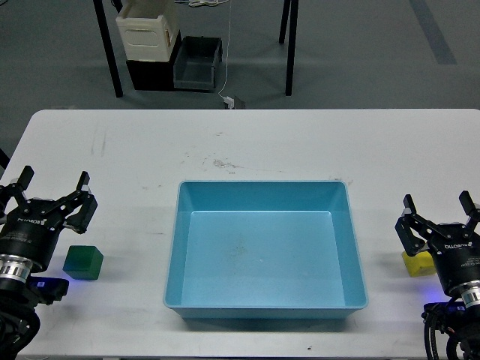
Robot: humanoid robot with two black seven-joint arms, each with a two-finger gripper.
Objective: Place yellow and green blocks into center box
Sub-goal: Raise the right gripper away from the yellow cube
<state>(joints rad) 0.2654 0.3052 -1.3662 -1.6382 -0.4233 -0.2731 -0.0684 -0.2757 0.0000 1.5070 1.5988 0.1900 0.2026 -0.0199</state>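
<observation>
Our left hand and right hand hang spread and empty by the green block and yellow block, flanking the bare center box on the desk, ready for picking

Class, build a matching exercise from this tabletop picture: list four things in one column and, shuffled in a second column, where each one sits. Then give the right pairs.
Things:
1. small dark green cube
2. small bright yellow cube
3. large shallow light-blue plastic tray
4. dark grey bin

Places:
A. middle of the white table
B. on the floor beyond the table
C. beside the left claw
D. beside the right claw

Pairs: 1-C, 2-D, 3-A, 4-B
</observation>
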